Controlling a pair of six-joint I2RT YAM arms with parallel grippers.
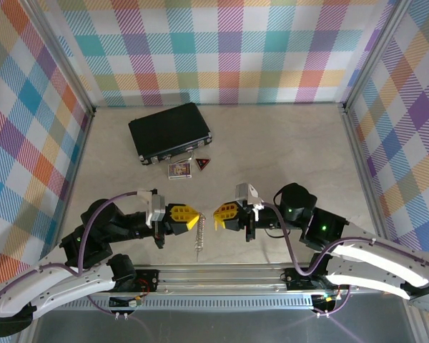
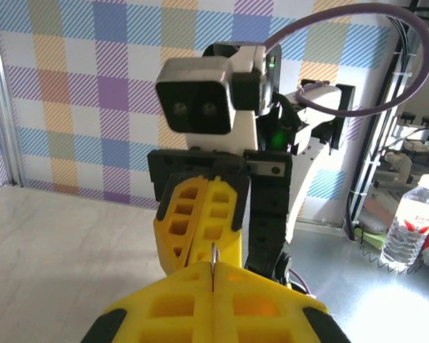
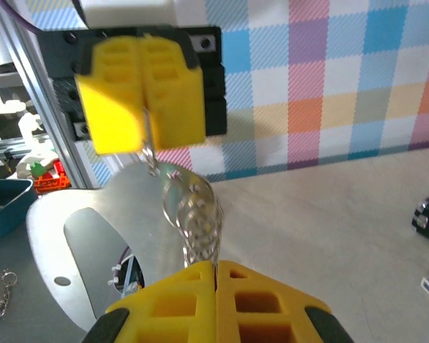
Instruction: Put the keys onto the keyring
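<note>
Top view: left gripper (image 1: 192, 218) and right gripper (image 1: 219, 214) face each other across a small gap low in the middle of the table (image 1: 286, 150), both pairs of yellow fingers pressed together. The keyring (image 1: 198, 241) is in that gap, with its silvery chain hanging toward 6 o'clock. Black case (image 1: 170, 131) lies at 11 o'clock from the grippers, well apart. A picture card (image 1: 179, 170) and a red-and-black tag (image 1: 202, 164) sit just below the case, near its 6 o'clock edge. Keys can't be told from the yellow fingers here.

Left wrist: left gripper (image 2: 213, 270) is closed, a thin metal loop of the keyring (image 2: 213, 251) pinched in the seam. Right gripper (image 2: 202, 236) faces it at 12 o'clock, fingers together. Water bottle (image 2: 411, 223) stands off the table at 3 o'clock.

Right wrist: right gripper (image 3: 214, 270) is closed, with the keyring's links (image 3: 193, 211) hanging beyond its fingertips. Left gripper (image 3: 143, 132) at 11 o'clock is clamped on the top of the keyring.
</note>
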